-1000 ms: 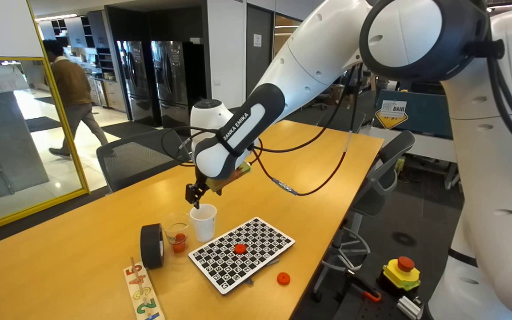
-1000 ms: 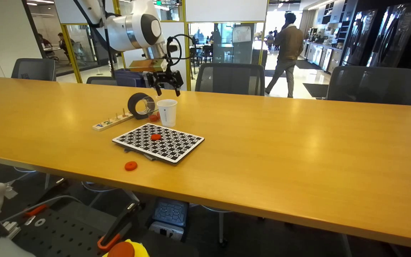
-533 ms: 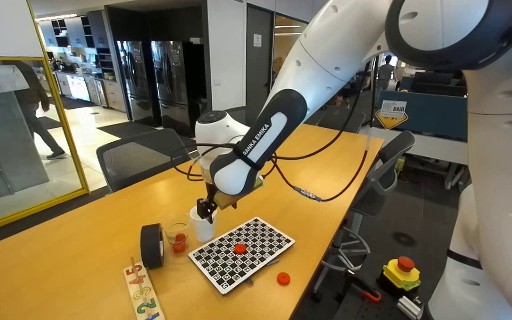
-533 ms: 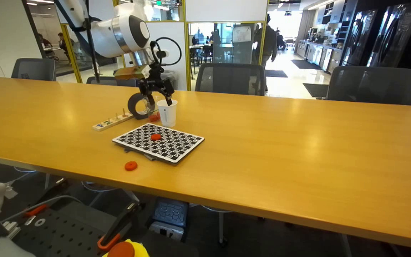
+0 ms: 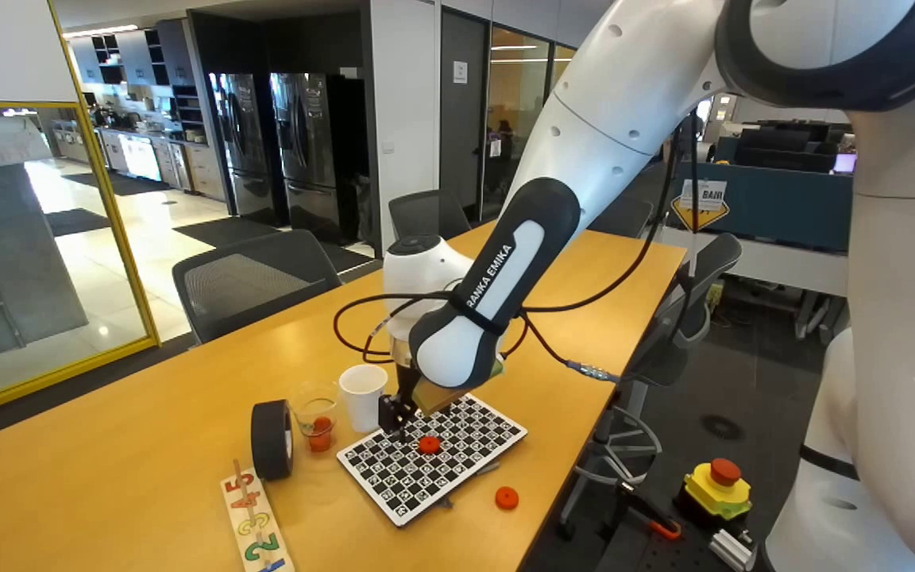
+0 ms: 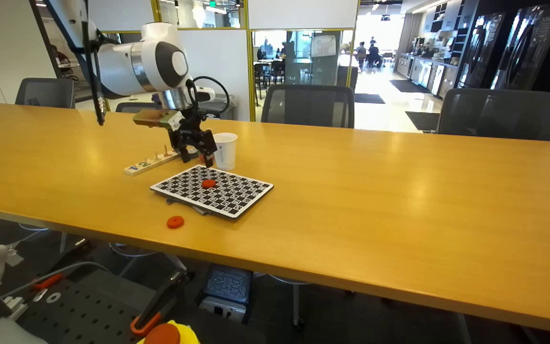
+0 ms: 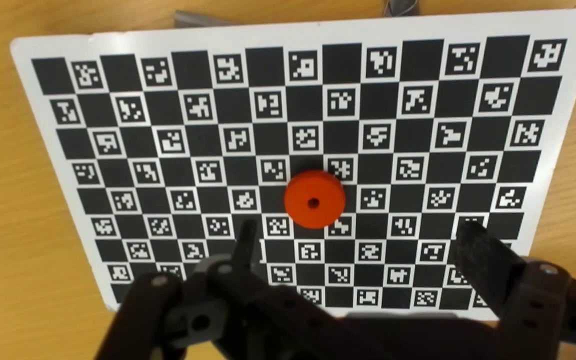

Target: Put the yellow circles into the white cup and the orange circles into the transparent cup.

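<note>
One orange circle lies on the checkered board in both exterior views point(image 5: 429, 445) point(image 6: 208, 183) and in the wrist view point(image 7: 314, 200). Another orange circle point(image 5: 507, 498) point(image 6: 175, 222) lies on the table near its edge. Orange discs point(image 5: 319, 436) show inside the transparent cup point(image 5: 316, 395). The white cup point(image 5: 363, 397) point(image 6: 226, 152) stands upright beside it; its inside is hidden. No yellow circles are in view. My gripper point(image 5: 400, 425) point(image 6: 197, 161) point(image 7: 359, 231) is open and empty above the board's cup side, with the disc slightly ahead of the fingers in the wrist view.
The checkered board point(image 5: 465, 449) point(image 6: 237, 200) rests on the table beside the cups. A black tape roll point(image 5: 268, 441) stands on edge by the transparent cup. A wooden number board with pegs point(image 5: 255, 520) point(image 6: 148, 164) lies beside it. Chairs stand around the table.
My open gripper has moved from above the white cup, past its rim, down and over the checkered board. The discs and cups have stayed in place. A person in the background has walked off.
</note>
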